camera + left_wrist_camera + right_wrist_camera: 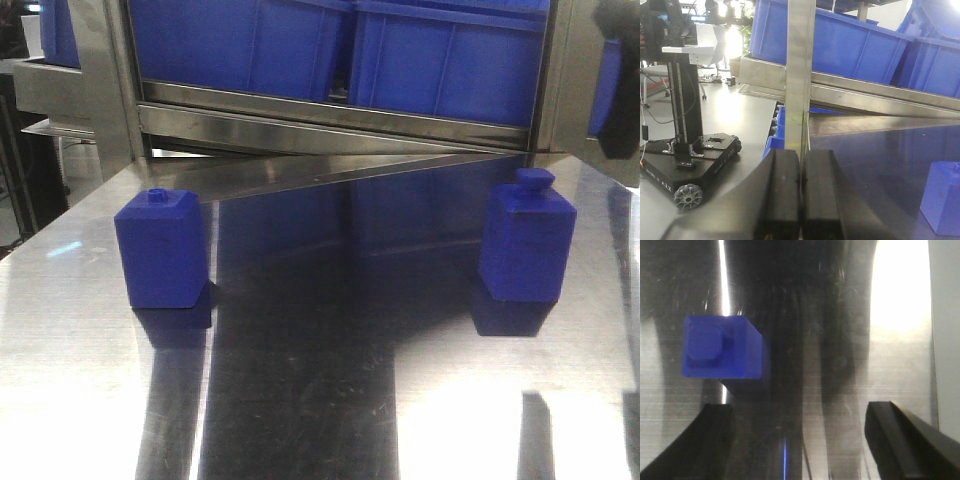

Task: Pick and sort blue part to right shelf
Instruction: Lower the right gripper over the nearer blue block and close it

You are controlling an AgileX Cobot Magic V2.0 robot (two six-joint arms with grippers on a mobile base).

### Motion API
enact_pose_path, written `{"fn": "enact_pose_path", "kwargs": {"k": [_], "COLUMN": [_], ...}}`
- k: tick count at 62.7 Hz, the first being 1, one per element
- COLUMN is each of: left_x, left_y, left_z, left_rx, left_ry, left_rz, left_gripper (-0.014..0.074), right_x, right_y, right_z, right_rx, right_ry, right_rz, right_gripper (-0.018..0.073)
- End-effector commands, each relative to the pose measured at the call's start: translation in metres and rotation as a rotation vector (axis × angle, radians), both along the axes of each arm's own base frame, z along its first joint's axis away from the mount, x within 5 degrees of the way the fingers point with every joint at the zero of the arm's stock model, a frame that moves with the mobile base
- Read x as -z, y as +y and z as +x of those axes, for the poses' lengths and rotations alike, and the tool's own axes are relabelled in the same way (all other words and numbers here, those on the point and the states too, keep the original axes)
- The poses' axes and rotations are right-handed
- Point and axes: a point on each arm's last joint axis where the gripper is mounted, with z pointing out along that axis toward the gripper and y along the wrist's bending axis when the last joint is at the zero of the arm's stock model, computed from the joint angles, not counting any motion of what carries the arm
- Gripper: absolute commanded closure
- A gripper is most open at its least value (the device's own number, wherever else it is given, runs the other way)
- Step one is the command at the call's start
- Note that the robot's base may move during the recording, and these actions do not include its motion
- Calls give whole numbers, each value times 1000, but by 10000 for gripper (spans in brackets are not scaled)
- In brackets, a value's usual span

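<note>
Scratched, mirror-bright steel table (330, 400); blue bins (440, 60) racked behind; blue part (527, 245) upright

The front view sits well above the steel table (320, 400), and looks down at a slant across it at the blue part (527, 245), which stands right of centre, with the blue bins (440, 60) behind the part. The right wrist view looks straight down on the part from close above, sharing it and the table around it with the front view. The left wrist view looks level over the left gripper (800, 165) toward the bins behind the part.
</note>
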Motion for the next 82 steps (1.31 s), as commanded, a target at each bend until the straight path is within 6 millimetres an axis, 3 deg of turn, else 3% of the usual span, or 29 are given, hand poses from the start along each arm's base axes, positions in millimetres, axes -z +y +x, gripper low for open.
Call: {"fn": "enact_pose_path", "kwargs": {"k": [1,9,23,50,82], "left_x": [-2,-2,-2,-2,-2], "left_y": [0,0,0,0,0], "left_z": [-1,-1,-1,-1,-1], "left_rx": [7,7,7,7,7], "left_ry": [-82,-82,-82,-82,-82], "left_rz": [-19,-19,-19,-19,-19], "left_gripper": [473,473,473,473,473], "right_x": [-22,-26,-17,13,41], "right_y": [9,27,49,60,59], "right_z": [13,33,59,80,99], "right_rx": [13,7,6,-27,0], "right_ry": [-3,63,144,207,252], "right_rz": [1,-3,39,11,5], "right_gripper": [-53,-53,-53,-53,-53]}}
